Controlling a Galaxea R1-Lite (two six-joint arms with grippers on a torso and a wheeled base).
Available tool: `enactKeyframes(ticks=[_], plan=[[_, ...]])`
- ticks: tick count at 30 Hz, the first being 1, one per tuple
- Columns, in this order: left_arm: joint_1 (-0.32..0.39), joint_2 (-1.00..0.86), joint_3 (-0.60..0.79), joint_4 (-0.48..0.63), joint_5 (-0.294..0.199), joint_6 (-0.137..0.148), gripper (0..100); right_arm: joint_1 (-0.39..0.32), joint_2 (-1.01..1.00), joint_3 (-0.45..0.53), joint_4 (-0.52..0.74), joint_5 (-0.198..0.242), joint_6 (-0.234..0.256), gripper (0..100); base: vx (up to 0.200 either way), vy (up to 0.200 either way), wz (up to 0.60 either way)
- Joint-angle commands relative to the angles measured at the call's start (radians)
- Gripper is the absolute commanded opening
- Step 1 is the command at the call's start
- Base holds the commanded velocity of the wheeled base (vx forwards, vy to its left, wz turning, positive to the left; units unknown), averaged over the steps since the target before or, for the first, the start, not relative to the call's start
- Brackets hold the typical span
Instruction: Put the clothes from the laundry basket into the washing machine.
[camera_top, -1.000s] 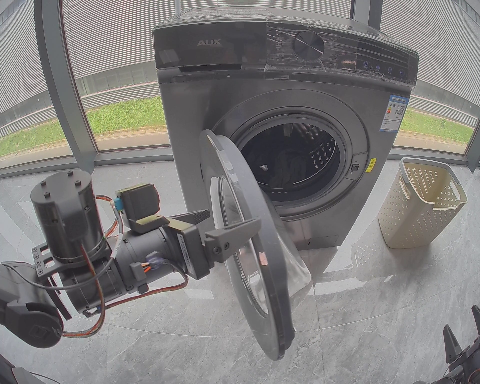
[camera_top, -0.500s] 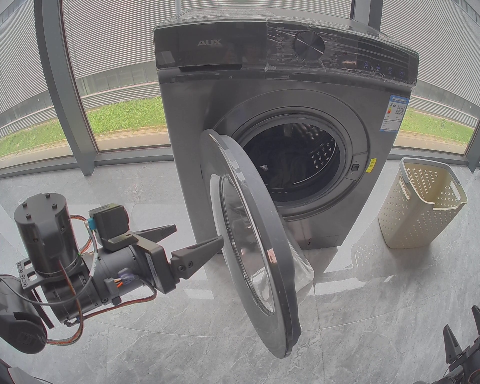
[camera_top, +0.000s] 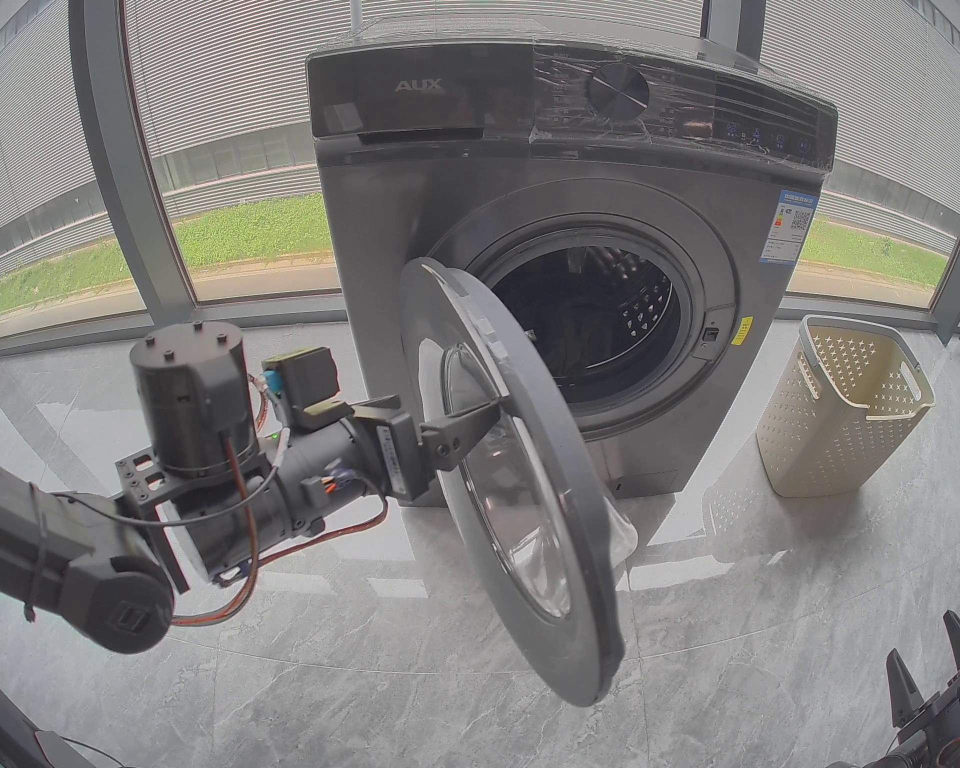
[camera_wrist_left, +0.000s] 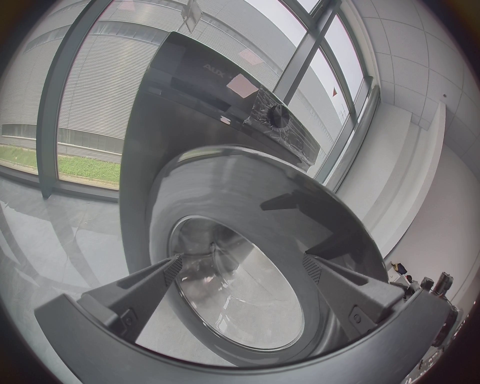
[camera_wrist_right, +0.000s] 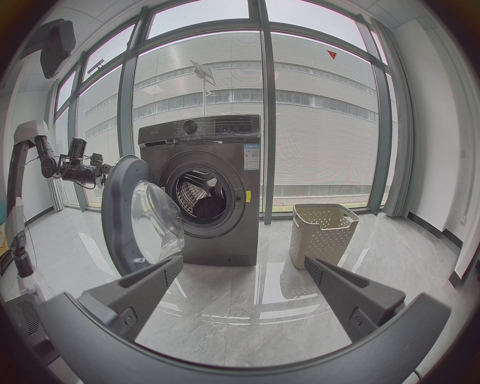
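- Facing the outer side of the swung-out door (camera_top: 575, 560): left gripper (camera_wrist_left: 242, 260), spread wide.
- Lying dark inside the washing machine (camera_top: 400, 220) drum: clothes (camera_top: 575, 340).
- Standing upright, mouth upward, right of it: laundry basket (camera_top: 800, 440).
- Gaping wide: right gripper (camera_wrist_right: 242, 265).

The left arm (camera_top: 250, 490) stretches out level, wrist bent, the left gripper (camera_top: 450, 420) with fingers spread wide — the right gripper (camera_wrist_right: 240, 265) sits low, fingers likewise apart.
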Motion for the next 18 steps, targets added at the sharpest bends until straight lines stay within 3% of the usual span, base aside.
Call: enactKeyframes(ticks=[1,8,14,18], plan=[[-0.007,0.112,-0.099,0.008,0.017,0.001,100,0.001,-0.001,0.018,0.0,0.0,0.0,100,0.0,0.0,0.0],[-0.025,0.201,-0.203,0.016,0.019,0.001,100,0.0,-0.001,0.018,0.0,0.0,0.0,100,0.0,0.0,0.0],[-0.013,0.305,-0.374,0.003,0.02,-0.001,100,0.001,-0.001,0.018,0.0,0.0,0.0,100,0.0,0.0,0.0],[-0.002,0.355,-0.45,0.02,0.068,0.001,100,0.001,-0.001,0.018,0.0,0.0,0.0,100,0.0,0.0,0.0]])
